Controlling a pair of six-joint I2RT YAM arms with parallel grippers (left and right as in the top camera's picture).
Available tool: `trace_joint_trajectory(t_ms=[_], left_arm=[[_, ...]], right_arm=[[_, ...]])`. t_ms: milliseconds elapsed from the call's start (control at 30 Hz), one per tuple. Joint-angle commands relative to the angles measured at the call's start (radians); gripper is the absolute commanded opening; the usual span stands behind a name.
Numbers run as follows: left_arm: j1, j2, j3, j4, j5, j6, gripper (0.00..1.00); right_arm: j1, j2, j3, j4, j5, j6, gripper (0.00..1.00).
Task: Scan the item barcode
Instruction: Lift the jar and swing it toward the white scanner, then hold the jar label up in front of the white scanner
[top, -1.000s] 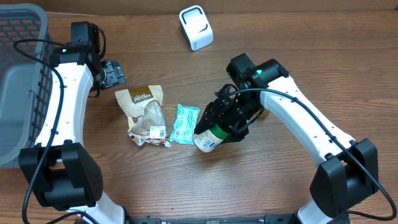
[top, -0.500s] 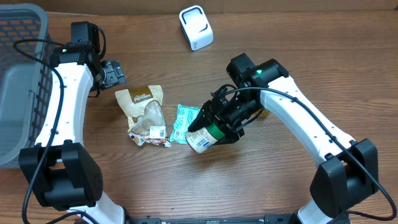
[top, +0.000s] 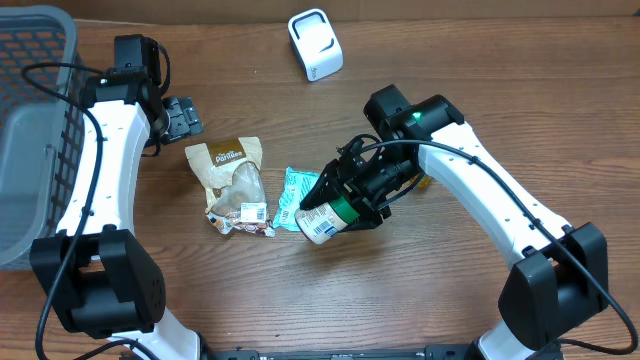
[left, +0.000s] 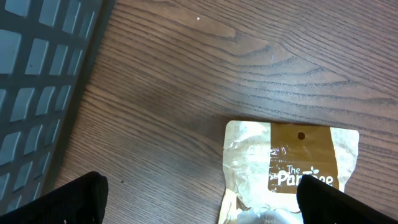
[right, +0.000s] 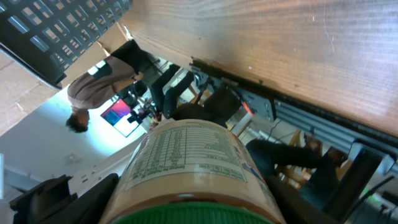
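Note:
A jar (top: 320, 222) with a green lid and a printed label hangs tilted above the table, bottom toward the left. My right gripper (top: 352, 204) is shut on the jar near the lid. In the right wrist view the jar (right: 189, 158) fills the gap between the dark fingers (right: 59, 196), its nutrition panel facing the camera. No barcode shows in that view. A white scanner (top: 315, 43) stands at the back of the table. My left gripper (top: 180, 115) stands open and empty at the back left, just beyond a brown pouch (top: 230, 175). That pouch (left: 292, 168) lies partly under the left gripper (left: 199, 208).
A teal packet (top: 297, 196) lies flat between the pouch and the jar. A grey mesh basket (top: 30, 130) takes up the far left edge, and its wall (left: 37, 74) shows in the left wrist view. Bare wood lies in front of and to the right of the jar.
The right gripper has carried the jar a little to the left, over the edge of the teal packet, and tilted it further. The left arm has not moved.

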Motion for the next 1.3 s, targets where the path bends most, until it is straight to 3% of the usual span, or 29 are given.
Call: trace_joint_trajectory(t_ms=[0, 333, 400, 467, 533, 867, 1267], left_arm=[[-0.01, -0.017, 0.007, 0.001, -0.013, 0.004, 1.0], [-0.01, -0.017, 0.007, 0.001, -0.013, 0.004, 1.0], [-0.01, -0.017, 0.007, 0.001, -0.013, 0.004, 1.0], [-0.01, -0.017, 0.007, 0.001, -0.013, 0.004, 1.0], [-0.01, -0.017, 0.007, 0.001, -0.013, 0.004, 1.0], [-0.01, -0.017, 0.007, 0.001, -0.013, 0.004, 1.0], [-0.01, -0.017, 0.007, 0.001, -0.013, 0.004, 1.0]], right_arm=[[-0.003, -0.03, 0.026, 0.034, 0.051, 0.001, 0.61], [-0.004, -0.03, 0.026, 0.204, 0.605, -0.011, 0.6], [-0.01, -0.03, 0.026, 0.233, 0.636, -0.069, 0.61], [-0.022, -0.03, 0.038, 0.256, 0.589, -0.15, 0.54], [-0.04, -0.03, 0.102, 0.227, 0.546, -0.249, 0.51], [-0.047, -0.03, 0.649, 0.025, 0.723, -0.351, 0.5], [-0.047, 0.102, 0.655, 0.452, 0.916, -0.407, 0.49]])
